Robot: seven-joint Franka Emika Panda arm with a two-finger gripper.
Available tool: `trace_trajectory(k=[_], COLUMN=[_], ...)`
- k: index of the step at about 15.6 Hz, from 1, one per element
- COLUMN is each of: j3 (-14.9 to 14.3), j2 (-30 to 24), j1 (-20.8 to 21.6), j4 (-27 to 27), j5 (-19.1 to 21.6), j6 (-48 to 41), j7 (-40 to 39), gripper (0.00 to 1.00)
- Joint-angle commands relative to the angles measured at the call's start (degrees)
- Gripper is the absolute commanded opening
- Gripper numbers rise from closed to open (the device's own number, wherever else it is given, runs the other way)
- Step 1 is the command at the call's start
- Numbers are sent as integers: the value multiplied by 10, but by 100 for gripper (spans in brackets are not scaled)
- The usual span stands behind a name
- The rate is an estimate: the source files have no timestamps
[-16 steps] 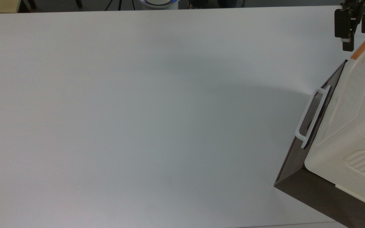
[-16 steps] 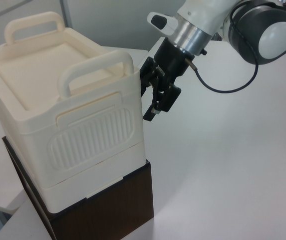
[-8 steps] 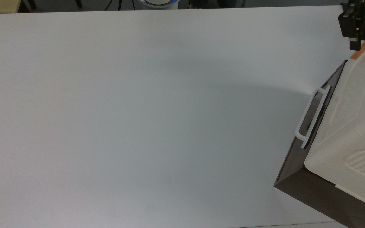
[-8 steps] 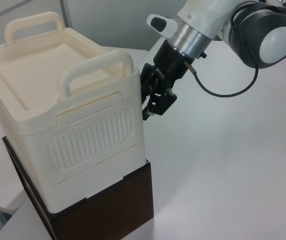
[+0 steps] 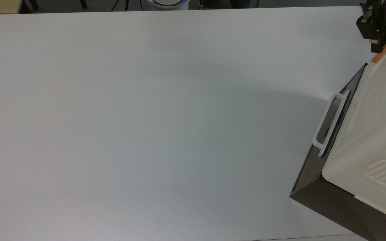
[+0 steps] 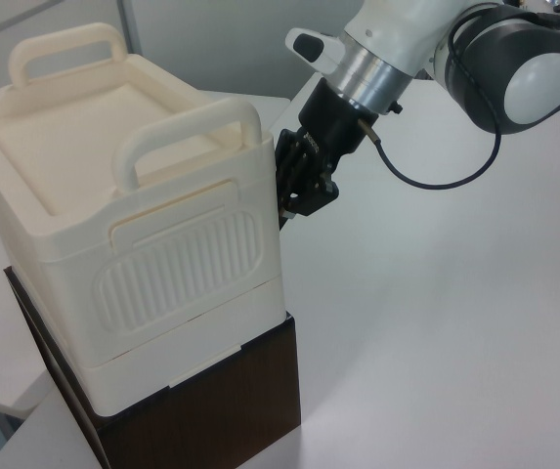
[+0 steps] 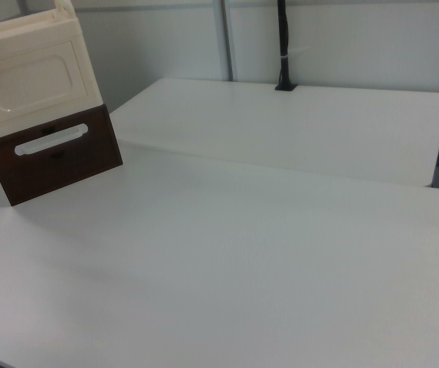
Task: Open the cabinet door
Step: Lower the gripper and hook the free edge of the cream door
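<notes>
- White worktop (image 5: 146, 117) stretches wide and bare, with the stacked unit sitting at the top view's right edge.
- Cream plastic cabinet (image 6: 133, 244) with two carry handles sits on top of a dark brown drawer (image 7: 58, 157) that has a white loop handle (image 7: 50, 139).
- Cabinet door (image 7: 39, 73), the cream panel with the recessed inset, faces the open worktop in the right view and looks flush with its frame, so I'd say it is not yet opened.
- Robot arm (image 6: 475, 59) reaches down from the left view's upper right, wrist angled toward the cabinet's corner.
- Pincer (image 6: 304, 191) sits hard against the door's edge, at the height of the orange-tan bar handle (image 5: 385, 47).
- From where I stand I cannot tell whether its jaws are closed on the handle or merely beside it.
- To my eye the approach is done; securing the handle and swinging the door out is what's left.
</notes>
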Motion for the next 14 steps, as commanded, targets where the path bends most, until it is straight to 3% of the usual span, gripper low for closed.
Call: trace_trajectory(k=[1, 5, 12, 13, 14], j3=[-5, -5, -5, -5, -5], j2=[2, -9, -62, -62, -62], j1=[0, 3, 5, 3, 1], j4=[11, -3, -69, -71, -77], j5=[-5, -4, 33, 33, 33], j6=[-5, -14, -65, -71, -83], j7=[12, 12, -44, -44, -43], gripper=[9, 0, 0, 0, 9])
